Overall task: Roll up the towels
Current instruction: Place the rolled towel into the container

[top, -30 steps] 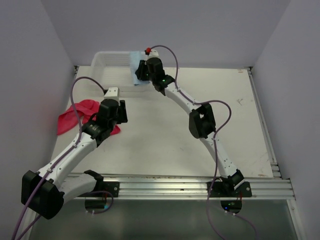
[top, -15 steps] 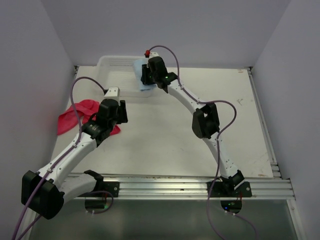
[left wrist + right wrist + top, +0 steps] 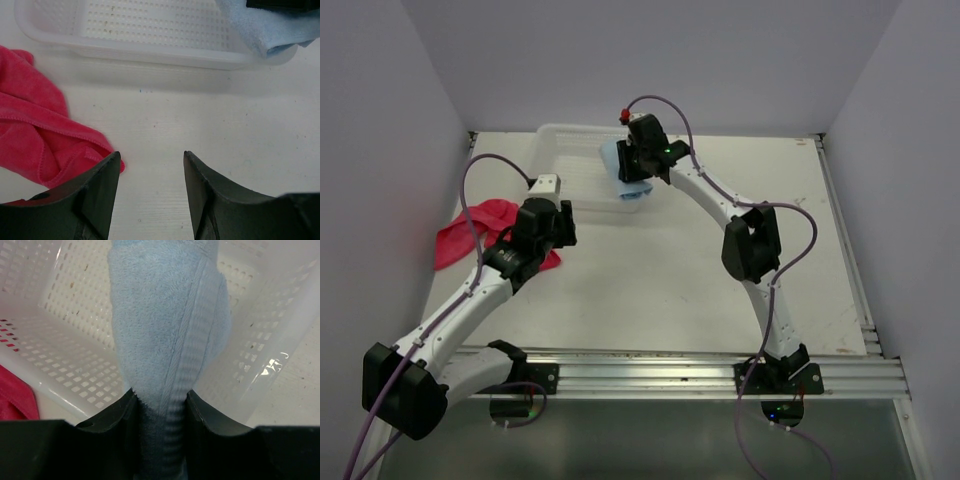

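The table (image 3: pixel 720 290) is bare across its middle and right. Walls close it in on the left, far and right sides, and a rail runs along the near edge. The basket (image 3: pixel 560 131) sits at the far side, left of centre, roughly square with the table's edges. The red towel (image 3: pixel 35 125) lies crumpled on the table by the left wall, nearer than the basket and apart from it. The blue towel (image 3: pixel 160 325) is bunched into a thick strip and pinched near its middle. Its long axis runs straight out from the jaws, over the basket's near right corner. I cannot tell whether its far end touches the basket floor.

The right gripper (image 3: pixel 637 165) is clamped on the blue towel, which fills the gap between its fingers. The left gripper (image 3: pixel 151 167) hovers well above bare table with its fingers spread and nothing between them. The red towel is just beside its left finger, and the basket is ahead of it.

The coming move likely turns on letting go of the blue towel at the basket, and the free room lies to the near side and right of the right gripper. The basket's wall is the edge to clear, as a dragging end could snag it and shift the basket. For the red towel the left arm is far nearer, needing only a short move to its left, though the wall there leaves little room
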`<state>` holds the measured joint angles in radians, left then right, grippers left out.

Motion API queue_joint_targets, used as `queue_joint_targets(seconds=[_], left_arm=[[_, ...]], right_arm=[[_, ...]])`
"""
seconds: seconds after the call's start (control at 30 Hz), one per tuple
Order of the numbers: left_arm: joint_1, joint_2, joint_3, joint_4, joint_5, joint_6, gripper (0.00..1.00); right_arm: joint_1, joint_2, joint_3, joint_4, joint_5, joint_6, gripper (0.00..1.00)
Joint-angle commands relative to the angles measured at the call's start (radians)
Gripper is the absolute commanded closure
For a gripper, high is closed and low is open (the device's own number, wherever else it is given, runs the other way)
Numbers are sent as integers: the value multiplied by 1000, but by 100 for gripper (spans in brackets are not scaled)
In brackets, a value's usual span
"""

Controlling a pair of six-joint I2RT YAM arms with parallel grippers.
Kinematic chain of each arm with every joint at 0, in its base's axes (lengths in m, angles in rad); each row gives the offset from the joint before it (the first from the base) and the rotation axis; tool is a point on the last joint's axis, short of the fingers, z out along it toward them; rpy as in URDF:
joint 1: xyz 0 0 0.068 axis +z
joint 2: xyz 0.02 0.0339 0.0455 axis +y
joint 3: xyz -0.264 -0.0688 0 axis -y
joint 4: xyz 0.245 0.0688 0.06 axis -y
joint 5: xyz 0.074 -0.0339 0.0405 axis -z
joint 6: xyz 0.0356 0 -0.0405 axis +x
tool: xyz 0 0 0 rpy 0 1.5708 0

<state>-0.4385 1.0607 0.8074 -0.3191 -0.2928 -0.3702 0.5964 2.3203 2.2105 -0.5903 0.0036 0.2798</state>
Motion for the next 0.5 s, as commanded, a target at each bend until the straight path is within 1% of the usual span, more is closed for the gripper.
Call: queue_joint_targets(seconds=[0.0, 0.17, 0.23, 0.37, 0.47], left_arm=[[11, -27, 12, 41, 11, 14, 42], [11, -30, 10, 43, 12, 16, 42], [11, -30, 10, 45, 14, 16, 42], [11, -30, 9, 45, 17, 16, 42], [11, -28, 7, 48, 23, 16, 42]], right_arm=[[-3, -78, 43, 20, -21, 8, 100], [-3, -24, 87, 84, 52, 80, 100], [-3, 20, 121, 101, 73, 96, 100], [-1, 102, 195, 83, 76, 119, 100], [-3, 135, 193, 104, 73, 121, 100]])
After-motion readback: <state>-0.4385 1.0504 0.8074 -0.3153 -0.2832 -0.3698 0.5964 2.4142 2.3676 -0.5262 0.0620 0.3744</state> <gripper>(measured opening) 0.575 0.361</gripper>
